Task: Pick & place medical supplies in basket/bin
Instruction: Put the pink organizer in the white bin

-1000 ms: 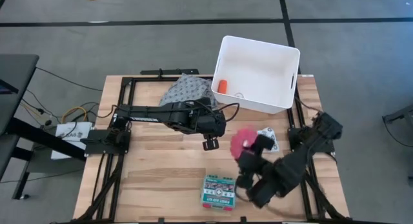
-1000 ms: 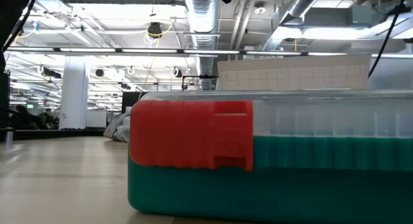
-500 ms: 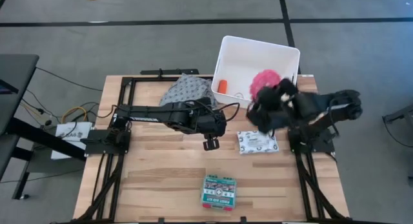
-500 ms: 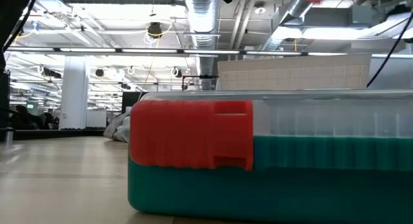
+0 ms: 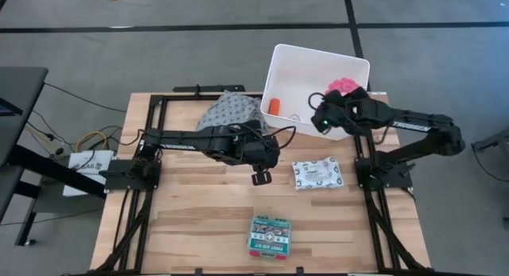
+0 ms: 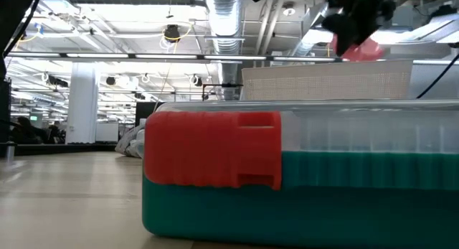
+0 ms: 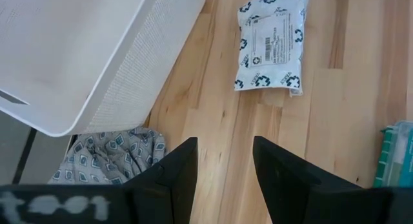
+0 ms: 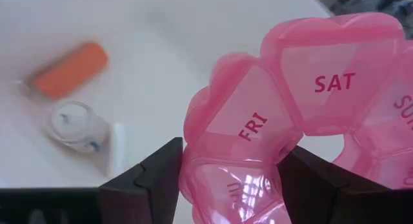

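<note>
My right claw (image 8: 226, 179) gripped the pink pill disc (image 8: 290, 114) between its fingers, hanging over the white tub (image 5: 280, 69). Below the claw, on the tub's floor, lay the orange tube (image 8: 70, 70) and a small white roll (image 8: 76, 124) just beside it. My left claw (image 7: 222, 169) hovered over the table (image 5: 199, 220) with fingers apart, holding nothing; ahead of it lay the white patterned pack (image 7: 271, 42), the green first-aid box (image 5: 270, 235) off to one side.
</note>
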Robot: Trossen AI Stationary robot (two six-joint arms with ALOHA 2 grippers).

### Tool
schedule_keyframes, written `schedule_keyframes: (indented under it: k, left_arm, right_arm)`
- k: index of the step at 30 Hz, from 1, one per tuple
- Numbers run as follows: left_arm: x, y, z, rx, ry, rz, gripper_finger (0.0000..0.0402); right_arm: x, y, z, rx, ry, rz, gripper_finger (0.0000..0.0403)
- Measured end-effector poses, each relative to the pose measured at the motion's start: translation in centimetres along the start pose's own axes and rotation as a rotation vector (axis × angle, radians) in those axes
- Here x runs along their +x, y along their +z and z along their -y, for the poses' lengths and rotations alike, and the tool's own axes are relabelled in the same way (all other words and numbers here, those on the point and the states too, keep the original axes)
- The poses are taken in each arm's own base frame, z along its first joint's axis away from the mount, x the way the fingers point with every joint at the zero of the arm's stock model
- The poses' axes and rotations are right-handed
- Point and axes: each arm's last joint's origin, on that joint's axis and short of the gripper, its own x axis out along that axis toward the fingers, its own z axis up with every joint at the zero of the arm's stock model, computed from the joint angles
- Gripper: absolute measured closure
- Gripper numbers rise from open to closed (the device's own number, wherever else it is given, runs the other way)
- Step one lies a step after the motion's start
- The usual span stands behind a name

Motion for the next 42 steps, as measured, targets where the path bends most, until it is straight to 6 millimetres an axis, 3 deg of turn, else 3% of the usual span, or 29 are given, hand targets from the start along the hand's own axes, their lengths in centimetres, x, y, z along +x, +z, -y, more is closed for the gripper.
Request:
schedule_keyframes:
  k: [7, 11, 20, 29, 36, 42]
  left_arm:
    - [0.0, 0.0, 0.0, -0.001, 0.0, 0.002, 0.026]
    - [0.0, 0.0, 0.0, -0.001, 0.0, 0.002, 0.026]
    - [0.0, 0.0, 0.0, -0.001, 0.0, 0.003, 0.026]
    - [0.0, 0.0, 0.0, -0.002, 0.0, 0.003, 0.026]
    - [0.0, 0.0, 0.0, -0.002, 0.0, 0.003, 0.026]
    - [0.0, 0.0, 0.0, -0.001, 0.0, 0.003, 0.026]
  right_arm:
    - [4.7, 1.2, -2.5, -0.02, 0.101, -0.02, 0.0185]
    - [7.5, 1.3, -3.4, -0.044, 0.063, -0.111, 0.0178]
    - [10.9, 1.8, -3.9, -0.012, 0.077, -0.202, 0.0175]
    - [10.0, 1.8, -2.4, -0.041, 0.144, -0.191, 0.0174]
    - [8.0, 1.8, -1.4, -0.013, 0.406, -0.191, 0.0173]
    - [7.6, 1.2, -1.4, -0.061, 0.418, -0.237, 0.0173]
